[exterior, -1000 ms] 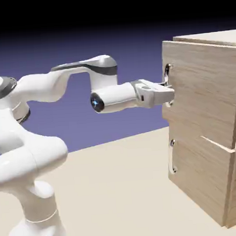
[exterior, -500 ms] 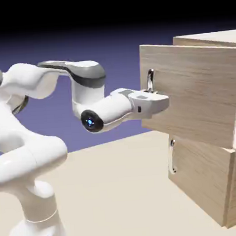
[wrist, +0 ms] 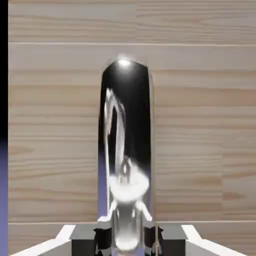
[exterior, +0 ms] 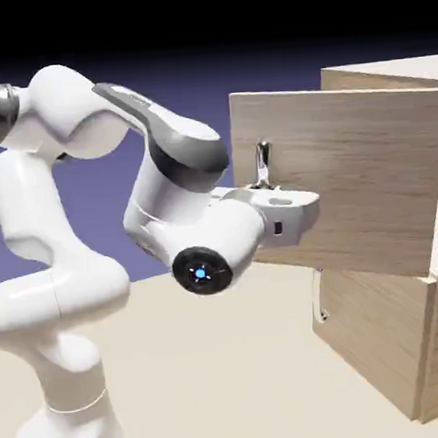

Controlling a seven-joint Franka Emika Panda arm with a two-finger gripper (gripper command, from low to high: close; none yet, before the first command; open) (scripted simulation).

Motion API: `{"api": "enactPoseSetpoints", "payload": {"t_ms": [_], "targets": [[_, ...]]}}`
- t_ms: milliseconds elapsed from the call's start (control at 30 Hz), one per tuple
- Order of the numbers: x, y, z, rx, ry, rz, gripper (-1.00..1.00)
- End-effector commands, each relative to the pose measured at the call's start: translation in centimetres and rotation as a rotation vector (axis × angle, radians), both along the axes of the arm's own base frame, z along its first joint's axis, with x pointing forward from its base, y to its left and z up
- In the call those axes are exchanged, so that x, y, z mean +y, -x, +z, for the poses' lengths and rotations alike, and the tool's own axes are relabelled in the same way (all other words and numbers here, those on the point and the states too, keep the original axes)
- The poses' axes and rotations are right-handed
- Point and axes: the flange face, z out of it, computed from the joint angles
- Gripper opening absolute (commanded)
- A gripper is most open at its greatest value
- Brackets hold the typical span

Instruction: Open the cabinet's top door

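The light-wood cabinet (exterior: 424,328) stands at the right of the exterior view. Its top door (exterior: 350,195) is swung well out toward the left, away from the cabinet body. My gripper (exterior: 275,198) is shut on the top door's silver bar handle (exterior: 262,163), whose upper end sticks up above the hand. In the hand view the shiny handle (wrist: 126,150) runs up the middle between my two grey fingertips (wrist: 102,239), with the door's wood grain (wrist: 200,125) filling the picture behind it.
The lower door (exterior: 364,328) is closed, and its short silver handle (exterior: 318,294) shows just under the open door's bottom edge. My white arm (exterior: 181,216) is folded close in front of the door, above the beige table (exterior: 225,379).
The top door has swung steadily outward to the left with my gripper holding its handle. My arm has drawn back and bent, its elbow rising and the wrist turning toward the camera.
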Motion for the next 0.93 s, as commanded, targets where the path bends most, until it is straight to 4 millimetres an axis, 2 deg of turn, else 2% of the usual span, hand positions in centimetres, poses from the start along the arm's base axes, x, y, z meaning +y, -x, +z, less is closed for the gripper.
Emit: {"api": "enactPoseSetpoints", "payload": {"t_ms": [0,400,700,867,900], "targets": [[-0.7,0.1,0.0,0.0,0.0,0.023,-1.0],[-9.7,0.4,0.0,0.0,0.0,0.315,-1.0],[-16.3,-1.1,0.0,0.0,0.0,0.536,-1.0],[-19.1,-2.2,0.0,0.0,0.0,0.633,-1.0],[-19.1,-2.2,0.0,0.0,0.0,0.633,1.0]]}}
